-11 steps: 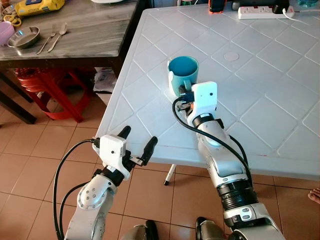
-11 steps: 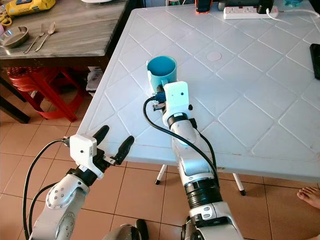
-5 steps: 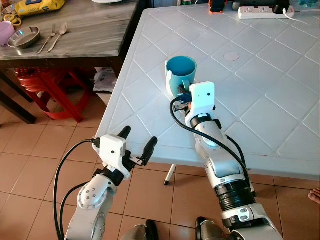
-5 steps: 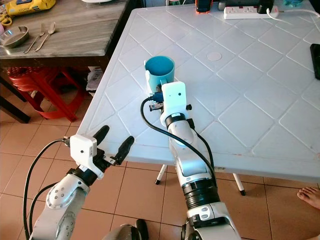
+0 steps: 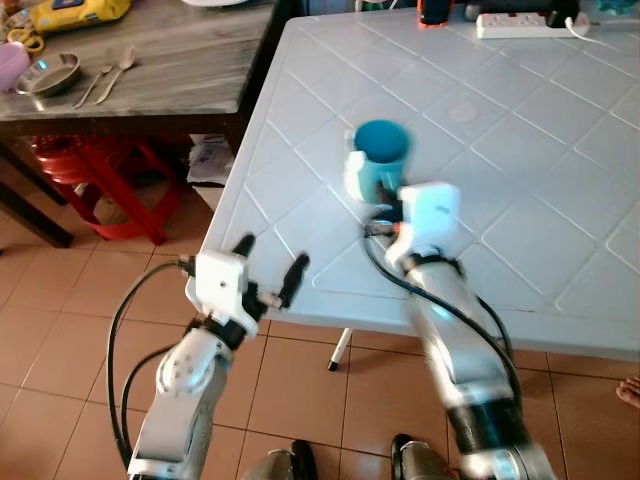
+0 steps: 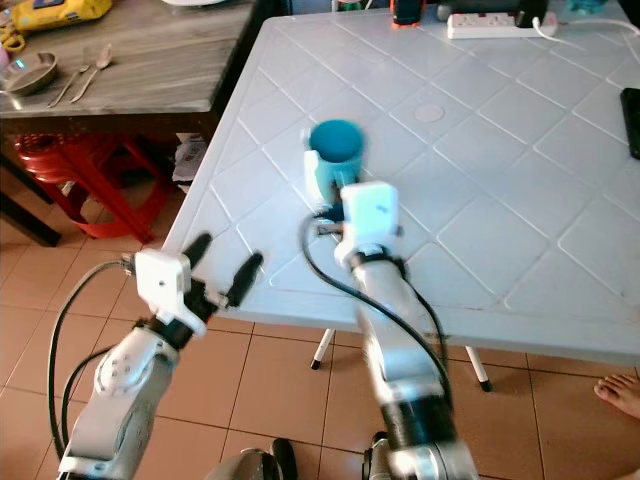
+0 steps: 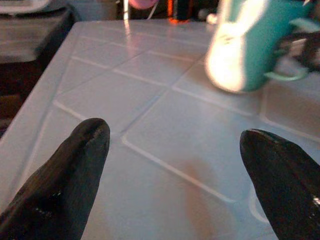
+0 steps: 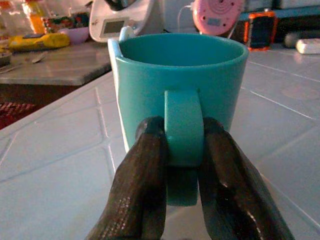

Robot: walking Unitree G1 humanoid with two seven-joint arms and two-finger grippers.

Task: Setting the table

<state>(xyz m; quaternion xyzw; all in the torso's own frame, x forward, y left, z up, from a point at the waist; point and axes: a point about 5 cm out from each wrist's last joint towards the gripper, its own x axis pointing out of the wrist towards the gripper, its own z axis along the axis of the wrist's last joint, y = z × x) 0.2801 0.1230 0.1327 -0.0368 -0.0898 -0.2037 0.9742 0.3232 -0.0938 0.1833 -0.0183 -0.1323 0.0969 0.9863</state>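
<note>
Right wrist view, fingers (image 8: 145, 190) pinching teal mug (image 8: 182, 95) handle, left gripper (image 5: 270, 270) fingers spread wide

The white plastic table (image 5: 520, 220) carries a teal mug (image 5: 379, 155), with a power strip (image 5: 520, 25) at its far edge.

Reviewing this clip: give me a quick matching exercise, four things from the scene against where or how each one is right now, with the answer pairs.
Things:
1. teal mug
2. left gripper
3. power strip
4. fork and spoon

Places or states:
A. open, over the white table's near edge
B. on the dark side table
C. handle pinched by the right gripper
D. far edge of the white table

Pairs: 1-C, 2-A, 3-D, 4-B
</note>
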